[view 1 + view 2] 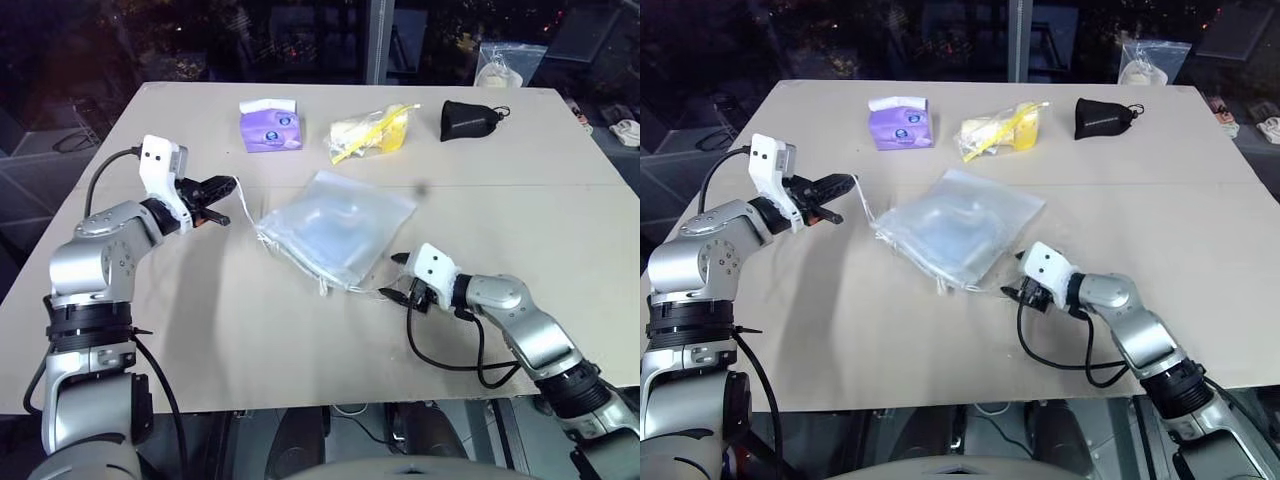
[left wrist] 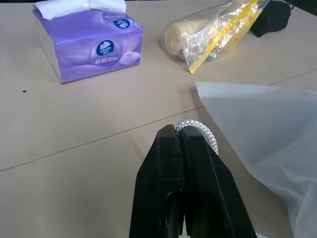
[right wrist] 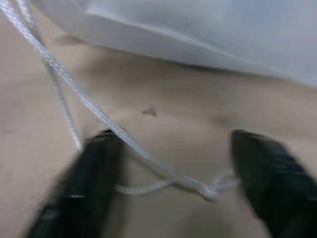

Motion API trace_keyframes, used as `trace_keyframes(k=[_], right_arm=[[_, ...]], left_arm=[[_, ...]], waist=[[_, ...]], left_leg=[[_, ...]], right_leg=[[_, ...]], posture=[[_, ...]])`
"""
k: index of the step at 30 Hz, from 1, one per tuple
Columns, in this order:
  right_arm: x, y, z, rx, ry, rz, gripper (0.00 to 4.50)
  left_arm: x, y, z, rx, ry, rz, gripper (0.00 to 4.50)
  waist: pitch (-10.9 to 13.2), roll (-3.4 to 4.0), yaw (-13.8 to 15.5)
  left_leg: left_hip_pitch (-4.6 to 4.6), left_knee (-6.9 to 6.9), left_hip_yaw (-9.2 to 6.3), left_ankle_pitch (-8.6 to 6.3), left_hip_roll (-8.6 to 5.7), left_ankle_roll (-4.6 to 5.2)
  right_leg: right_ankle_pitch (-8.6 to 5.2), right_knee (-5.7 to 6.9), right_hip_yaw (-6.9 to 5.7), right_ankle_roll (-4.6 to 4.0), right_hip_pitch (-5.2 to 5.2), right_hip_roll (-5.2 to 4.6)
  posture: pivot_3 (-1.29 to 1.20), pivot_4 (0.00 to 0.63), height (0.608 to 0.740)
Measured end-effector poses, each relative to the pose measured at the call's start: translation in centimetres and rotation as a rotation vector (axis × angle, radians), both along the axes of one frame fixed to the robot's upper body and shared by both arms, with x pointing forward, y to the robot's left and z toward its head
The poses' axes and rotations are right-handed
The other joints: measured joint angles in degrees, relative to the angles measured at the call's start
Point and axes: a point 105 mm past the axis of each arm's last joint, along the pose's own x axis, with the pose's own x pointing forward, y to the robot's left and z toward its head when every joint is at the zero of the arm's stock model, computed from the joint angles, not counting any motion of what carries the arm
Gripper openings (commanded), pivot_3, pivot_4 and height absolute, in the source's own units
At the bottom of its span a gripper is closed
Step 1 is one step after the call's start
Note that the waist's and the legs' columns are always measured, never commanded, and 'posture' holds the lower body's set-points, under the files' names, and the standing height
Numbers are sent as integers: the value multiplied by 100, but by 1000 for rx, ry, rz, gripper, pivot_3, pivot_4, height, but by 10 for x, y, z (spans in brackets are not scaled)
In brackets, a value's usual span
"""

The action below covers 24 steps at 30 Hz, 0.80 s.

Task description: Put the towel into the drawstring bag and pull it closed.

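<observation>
left tool [image 2: 179, 136] pinching cord [image 2: 200, 131]; right tool [image 3: 176, 171] astride cord.

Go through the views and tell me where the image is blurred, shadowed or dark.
Right wrist view: smeared, the right gripper fingers and the drawstring cord soft-edged. Left wrist view: sharp, the left gripper shut on the cord, the tissue pack print readable. Left eye view: table evenly lit, faint shadow beside the drawstring bag, dark background beyond the table.
</observation>
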Motion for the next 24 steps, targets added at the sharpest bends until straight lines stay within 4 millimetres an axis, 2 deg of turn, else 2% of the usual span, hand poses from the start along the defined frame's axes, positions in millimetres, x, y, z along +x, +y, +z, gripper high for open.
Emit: trace_keyframes(k=[4, 6, 9, 10, 11, 12, 14, 15, 19, 20, 22, 24], right_arm=[[-8, 5, -7, 47, 34, 13, 141], [-4, 0, -1, 89, 22, -49, 64], [17, -29, 48, 233, -118, -254, 64], [21, -41, 73, 277, -190, -305, 64], [22, -47, 87, 300, -227, -328, 64], [21, -55, 109, 336, -281, -349, 64], [18, -60, 139, 379, -337, -347, 64], [16, -61, 165, 399, -375, -317, 64], [3, -65, 238, 427, -553, -257, 64], [2, -69, 247, 394, -589, -271, 64], [7, -79, 254, 368, -618, -333, 64], [16, -89, 252, 370, -599, -403, 64]], left_arm=[[-1, -4, 1, 0, -12, -3, 0], [-1, -4, 0, -14, -21, 7, 0], [4, -2, 11, -55, -105, 53, 0], [6, -1, 21, -64, -153, 73, 0], [8, -1, 31, -71, -193, 83, 0], [10, -2, 50, -70, -268, 98, 0], [12, -5, 79, -52, -378, 104, 0], [16, -8, 105, -47, -463, 109, 0], [23, -4, 160, -41, -617, 160, 0], [26, 2, 168, -28, -630, 196, 0], [31, 17, 168, -14, -620, 266, 0], [39, 26, 152, 8, -564, 301, 0]], waist=[[0, 0, 0], [1, 0, 1], [8, -1, 22], [7, -7, 33], [7, -10, 41], [8, -12, 49], [9, -9, 46], [13, -6, 43], [14, -5, 13], [14, -5, 14], [10, -5, -14], [10, -3, -16]], left_leg=[[2, 0, 0, 0, 0, 0], [2, 2, 0, 0, 0, 0], [-1, 4, 0, 0, -1, -1], [-2, 4, -2, 0, -1, -1], [-3, 3, -5, 0, -1, -1], [-6, 3, -7, 0, -1, -1], [-6, 1, -7, 0, -2, -1], [-6, 2, -6, 0, -4, -1], [0, -7, -7, 0, -4, 0], [0, -12, -7, 0, -4, 0], [3, -22, -3, 0, -4, 0], [0, -28, 2, 0, -3, 0]], right_leg=[[1, 1, 0, 1, 1, 0], [-2, 2, 0, -3, 1, -1], [3, 2, 0, 4, 1, -4], [4, 2, -2, 5, 1, -4], [4, 2, -4, 4, 2, -4], [5, 0, -7, 4, 1, -3], [6, 0, -7, 3, 2, -3], [6, 0, -7, 3, 2, -3], [5, -4, -7, 3, 4, -2], [5, -5, -8, 3, 4, -2], [5, -15, -6, 4, 3, -2], [5, -14, -4, 4, -2, -4]], posture=[[0, 150, 740], [0, 150, 740], [0, 150, 740], [0, 150, 740], [0, 150, 740], [0, 150, 740], [0, 150, 740], [0, 150, 740], [0, 150, 740], [0, 150, 740], [0, 150, 740], [0, 150, 740]])
